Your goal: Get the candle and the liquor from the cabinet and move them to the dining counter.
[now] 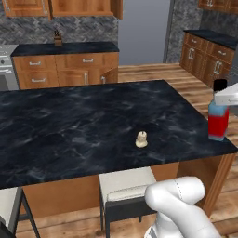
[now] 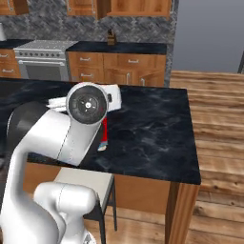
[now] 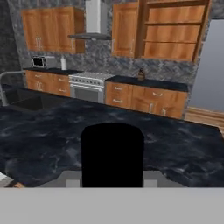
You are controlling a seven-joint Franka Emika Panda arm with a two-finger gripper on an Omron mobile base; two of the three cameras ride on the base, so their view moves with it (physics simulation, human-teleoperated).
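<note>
The liquor (image 1: 218, 118), a red bottle with light blue shoulders and a black cap, stands upright over the right end of the dining counter (image 1: 69, 121), its base at or just above the slab. My gripper (image 1: 225, 98) is shut on its upper part. In the hand view the black cap (image 3: 112, 151) sits right between my fingertips. In the right base view my arm hides most of the bottle (image 2: 103, 136). The small cream candle (image 1: 142, 139) rests on the counter to the bottle's left, near the front edge. The wooden cabinet (image 3: 170, 33) hangs open on the far wall.
Two pale-seated stools (image 1: 125, 186) are tucked under the counter's near side. Beyond it runs a narrower counter with drawers and a knife block (image 1: 57, 39), next to a stove (image 2: 43, 59). More drawer units (image 1: 209, 56) line the right wall, with wooden floor between.
</note>
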